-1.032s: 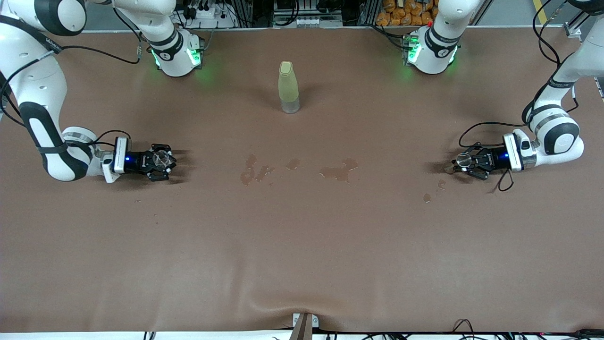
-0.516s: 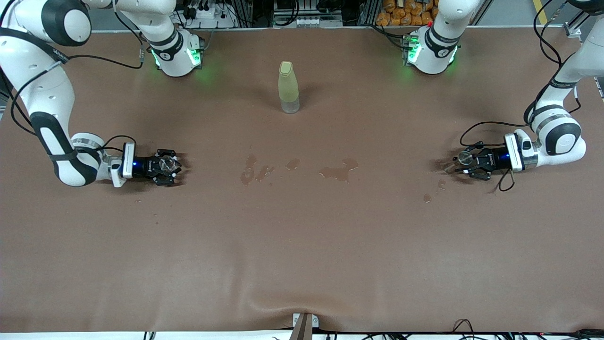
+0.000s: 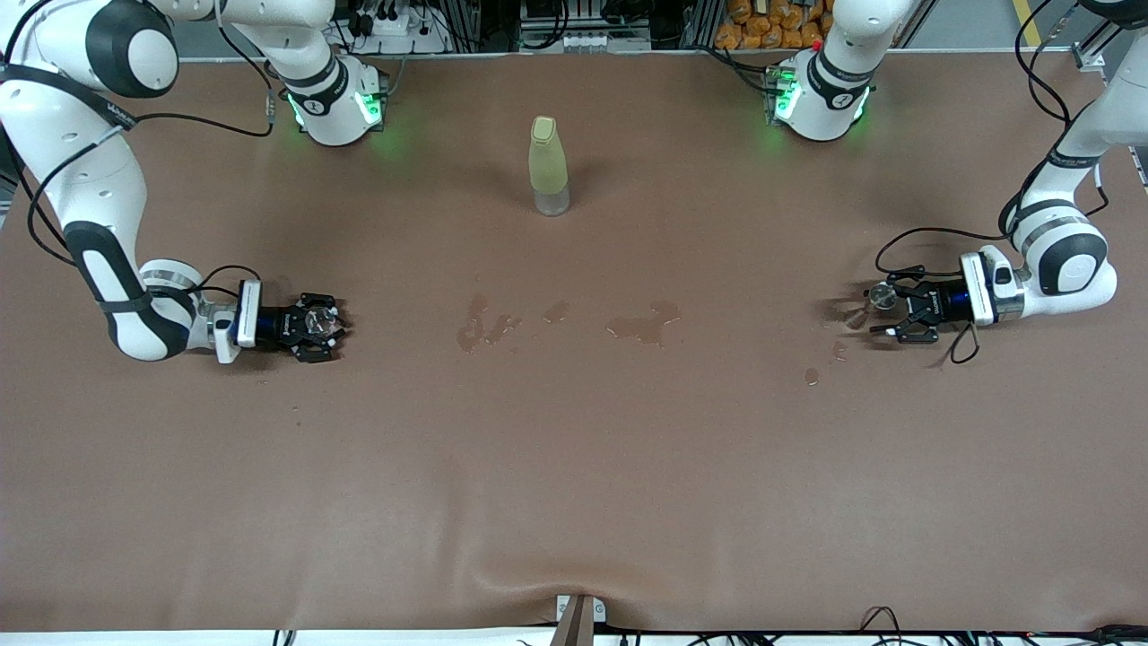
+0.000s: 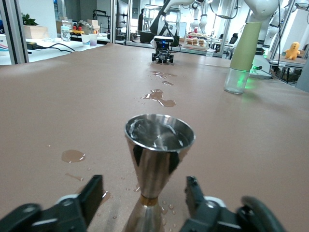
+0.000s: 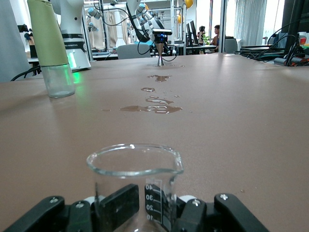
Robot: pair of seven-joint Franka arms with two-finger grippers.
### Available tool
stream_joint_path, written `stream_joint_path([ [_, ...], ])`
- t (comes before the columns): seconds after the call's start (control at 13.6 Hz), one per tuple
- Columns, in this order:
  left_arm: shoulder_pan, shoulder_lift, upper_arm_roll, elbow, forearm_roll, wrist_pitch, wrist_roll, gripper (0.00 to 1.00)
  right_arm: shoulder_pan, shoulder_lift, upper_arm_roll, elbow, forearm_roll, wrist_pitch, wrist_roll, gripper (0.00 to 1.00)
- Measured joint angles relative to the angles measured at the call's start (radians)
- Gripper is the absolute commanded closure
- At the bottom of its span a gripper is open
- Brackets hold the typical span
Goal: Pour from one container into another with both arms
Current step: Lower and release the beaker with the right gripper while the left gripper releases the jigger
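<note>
You're near done: left gripper, mid-right of frame, open around the jigger; right gripper, mid-left, still clamps the beaker

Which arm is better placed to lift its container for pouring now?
Right. The right tool is shut on the glass beaker, ready to lift. The left tool stands open, its fingers apart from the metal cup on the table.

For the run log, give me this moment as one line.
left gripper: open around metal jigger | right gripper: shut on glass beaker | spills mid-table
</note>
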Motion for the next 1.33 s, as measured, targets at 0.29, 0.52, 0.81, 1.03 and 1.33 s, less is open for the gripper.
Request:
stream_joint_path([
  [0.29,0.002,0.000,0.019,0.043,0.052,-0.029,-0.001,0.00,0.000,0.000,-0.001,0.000,0.000,0.000,0.005,0.06],
  [0.52,0.005,-0.005,0.026,0.105,0.143,-0.036,-0.046,0.00,0.000,0.000,-0.009,0.008,0.000,0.001,0.005,0.00],
  [0.81,0.016,-0.048,0.027,0.246,0.289,-0.171,-0.220,0.00,0.002,-0.006,-0.061,0.073,-0.019,0.000,0.048,0.00],
  [1.03,0.017,-0.110,0.025,0.346,0.365,-0.238,-0.328,0.00,0.006,-0.022,-0.108,0.087,-0.046,0.000,0.148,0.00],
  [1.33,0.011,-0.173,0.014,0.380,0.372,-0.256,-0.522,0.00,0.039,-0.100,-0.170,0.105,-0.146,-0.003,0.512,0.00],
])
